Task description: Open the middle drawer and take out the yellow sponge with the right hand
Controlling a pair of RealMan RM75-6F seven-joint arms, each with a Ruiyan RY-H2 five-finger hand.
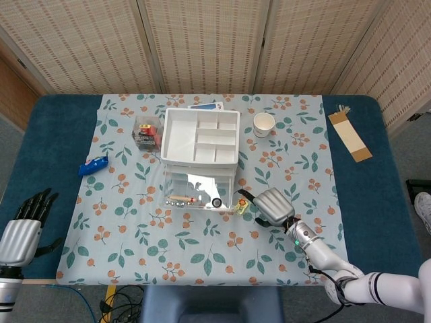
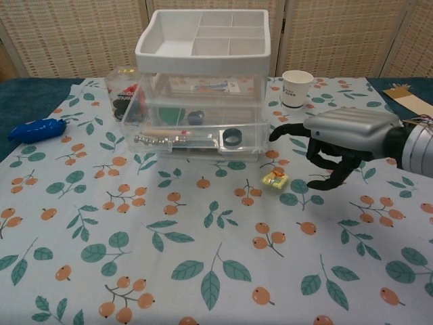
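Note:
The small yellow sponge [image 2: 275, 180] lies on the floral cloth just in front of the drawer unit's right corner, also seen as sponge [image 1: 241, 204]. My right hand [image 2: 338, 139] hovers just to its right with fingers spread and curved, holding nothing; in the head view the right hand [image 1: 273, 205] sits beside the sponge. The drawer unit [image 2: 203, 40] has a white divided top tray and clear drawers; one clear drawer [image 1: 200, 188] is pulled out toward me with small items inside. My left hand [image 1: 23, 225] hovers over the table's near left edge, fingers extended.
A paper cup [image 2: 296, 88] stands right of the unit. A blue object [image 2: 37, 128] lies at the left. A small clear box [image 2: 123, 91] with red and black contents sits left of the unit. A brown card [image 1: 349, 136] lies at the far right.

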